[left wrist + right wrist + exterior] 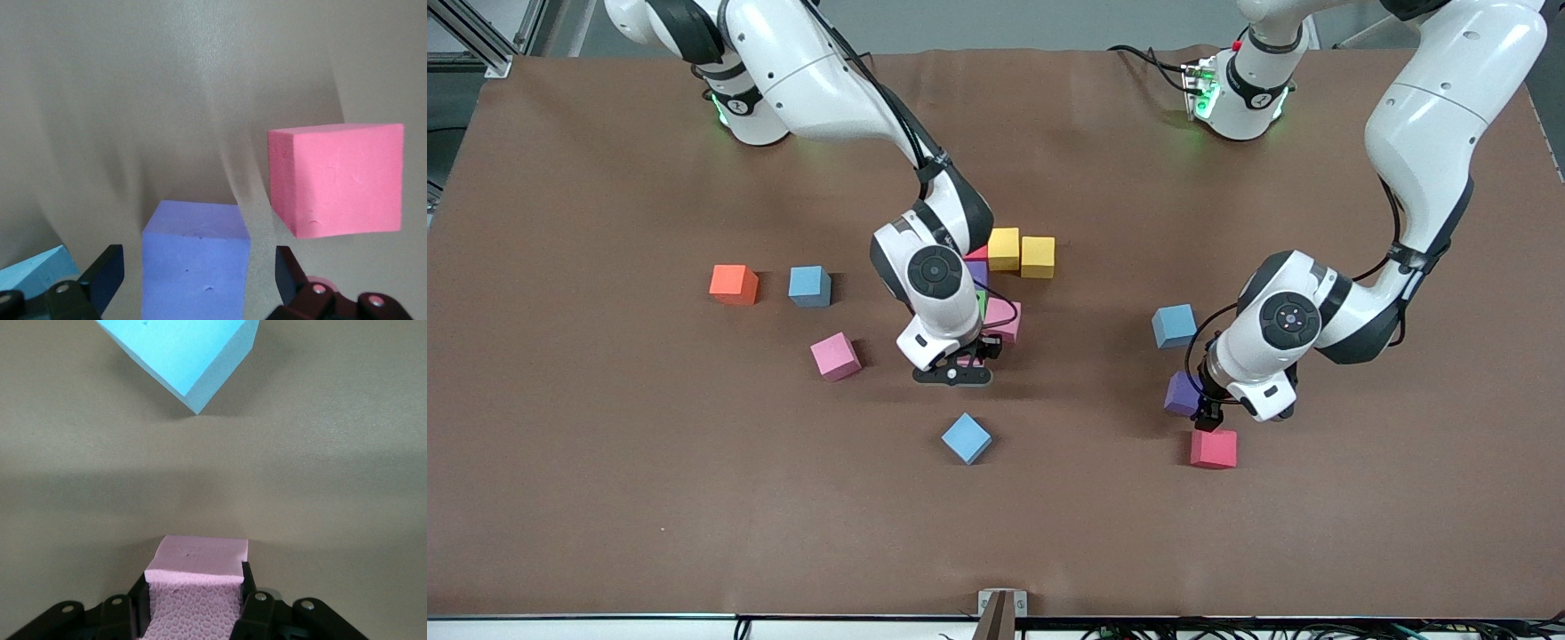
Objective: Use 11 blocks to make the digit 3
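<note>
Two matte foam cubes sit under the left gripper [197, 280]: a purple block [197, 263] between its spread fingers and a red block [340, 180] just beside. The right gripper [193, 600] clamps a pitted pink block [197, 583], seemingly against the partly hidden digit 3 [1021, 252] cluster.

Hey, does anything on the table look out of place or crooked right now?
Mostly the loose blocks: the blue cube nearest the front camera sits turned corner-on, and the pink cube is skewed too. The orange cube matches no other block.
</note>
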Controlling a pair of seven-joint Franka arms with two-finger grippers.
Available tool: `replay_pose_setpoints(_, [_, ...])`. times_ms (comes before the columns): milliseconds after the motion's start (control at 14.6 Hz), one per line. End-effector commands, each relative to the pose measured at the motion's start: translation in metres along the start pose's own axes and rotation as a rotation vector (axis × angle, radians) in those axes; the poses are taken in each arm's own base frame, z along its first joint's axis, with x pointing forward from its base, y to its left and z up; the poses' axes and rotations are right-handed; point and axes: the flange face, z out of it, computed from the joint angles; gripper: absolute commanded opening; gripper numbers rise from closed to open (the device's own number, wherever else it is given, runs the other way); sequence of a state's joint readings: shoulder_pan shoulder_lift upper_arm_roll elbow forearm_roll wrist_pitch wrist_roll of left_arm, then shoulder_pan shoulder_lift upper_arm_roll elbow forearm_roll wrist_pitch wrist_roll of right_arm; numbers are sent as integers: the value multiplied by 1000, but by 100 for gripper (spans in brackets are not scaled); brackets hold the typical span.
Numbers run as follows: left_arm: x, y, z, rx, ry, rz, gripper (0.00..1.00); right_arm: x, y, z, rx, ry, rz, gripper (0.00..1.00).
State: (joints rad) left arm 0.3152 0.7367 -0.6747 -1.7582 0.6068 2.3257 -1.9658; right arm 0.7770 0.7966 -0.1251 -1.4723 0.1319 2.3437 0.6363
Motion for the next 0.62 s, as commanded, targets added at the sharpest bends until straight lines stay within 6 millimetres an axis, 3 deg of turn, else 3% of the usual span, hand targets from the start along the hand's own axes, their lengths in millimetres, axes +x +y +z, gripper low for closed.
replay_pose_setpoints(0, [-4, 10, 2, -18, 0, 15, 100, -19, 7, 6, 4, -18, -23, 3])
replay_pose_setpoints(137, [-15, 9, 7, -11, -5, 29, 100, -22, 4, 5, 8, -22, -26, 3])
replay_pose_setpoints(206, [-14, 9, 7, -11, -4, 24, 91, -23, 3, 4, 10, -27, -27, 3])
replay_pose_setpoints(412, [-15, 9, 10, -7, -7, 22, 47, -23, 2, 3, 12, -28, -38, 3])
replay_pose_setpoints(549, [-16, 8, 9, -6, -7, 17, 34, -25, 2, 4, 8, -33, -70, 3])
